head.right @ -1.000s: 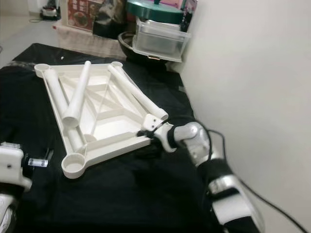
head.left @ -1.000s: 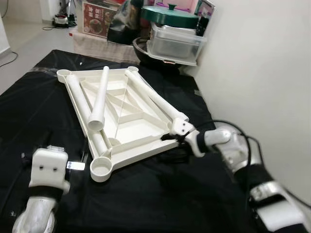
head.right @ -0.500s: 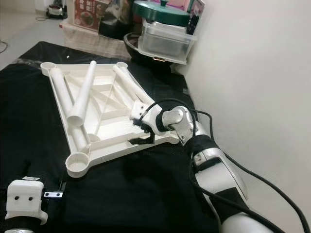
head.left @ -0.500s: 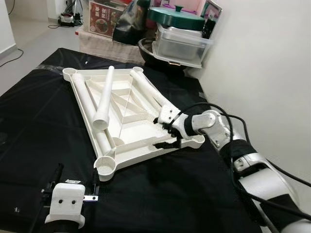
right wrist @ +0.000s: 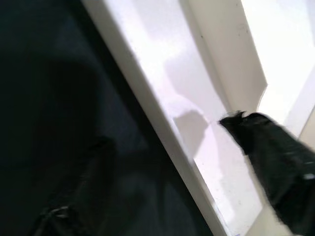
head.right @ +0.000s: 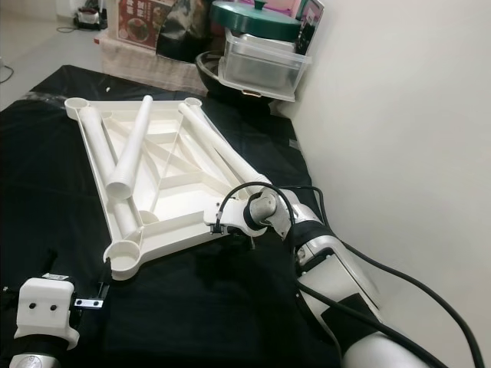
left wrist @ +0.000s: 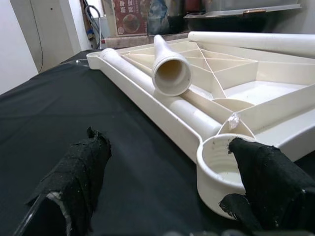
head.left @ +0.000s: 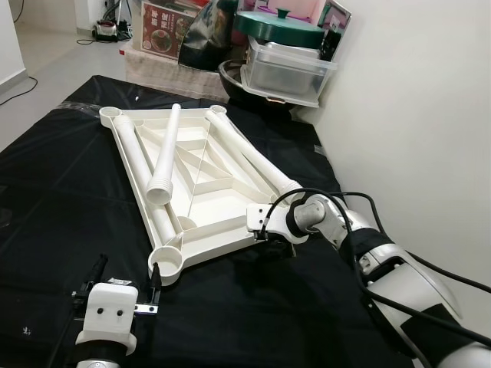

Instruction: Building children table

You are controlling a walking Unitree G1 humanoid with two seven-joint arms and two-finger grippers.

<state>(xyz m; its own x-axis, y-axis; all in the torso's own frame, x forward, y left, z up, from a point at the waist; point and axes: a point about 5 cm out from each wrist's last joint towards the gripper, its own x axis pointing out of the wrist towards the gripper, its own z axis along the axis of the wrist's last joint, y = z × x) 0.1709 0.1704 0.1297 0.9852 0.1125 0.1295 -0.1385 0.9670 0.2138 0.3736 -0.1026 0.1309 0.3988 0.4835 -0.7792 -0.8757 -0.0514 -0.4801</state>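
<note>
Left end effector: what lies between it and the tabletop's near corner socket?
Only bare black cloth lies between the left end effector and the corner socket; the left wrist view shows it.

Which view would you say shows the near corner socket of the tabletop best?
The left wrist view: the socket is close, its open round rim facing the camera between the left gripper fingers. Both eye views show it small, from above. The right wrist view shows a blurred white edge.
</note>
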